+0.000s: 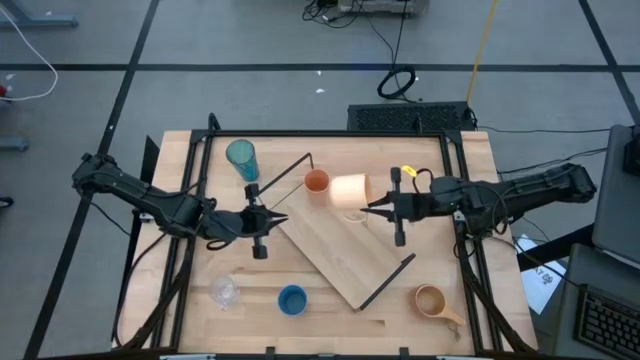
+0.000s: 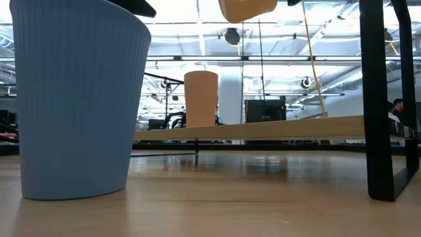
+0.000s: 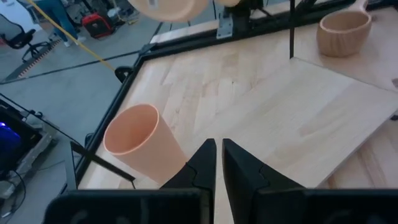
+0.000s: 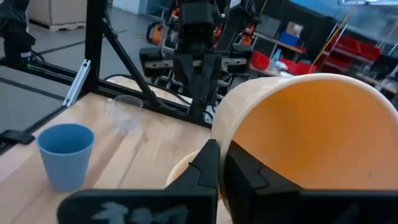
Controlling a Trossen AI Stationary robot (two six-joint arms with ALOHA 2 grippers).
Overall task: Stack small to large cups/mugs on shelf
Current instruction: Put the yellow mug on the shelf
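Note:
The shelf (image 1: 345, 245) lies slantwise across the table's middle, raised on its black wire brackets (image 1: 388, 282). A small orange cup (image 1: 316, 181) stands upright on the shelf's far end. My right gripper (image 1: 374, 208) is shut on the orange handled mug (image 1: 348, 190), which it holds in the air over the shelf, just right of that cup. My left gripper (image 1: 283, 221) is above the shelf's left corner, shut, with nothing between its fingers (image 3: 205, 163). The teal tumbler (image 1: 241, 158), clear glass (image 1: 222, 291), blue cup (image 1: 291, 299) and tan mug (image 1: 432, 300) stand on the tabletop. My right gripper holds the mug by its wall at the rim (image 4: 217, 127), one finger inside the mouth and one outside. It reaches in level from the table's right. The mug lies on its side, mouth toward the gripper, lifted clear of the shelf. My left gripper's tips are well above the shelf's corner (image 3: 249, 134), not touching it.
Black frame rails (image 1: 196, 185) run along the table's left and right sides and its far edge. In the low view the blue cup (image 2: 79, 99) fills the left foreground. Bare shelf board (image 3: 298, 106) stretches from the orange cup toward the near right.

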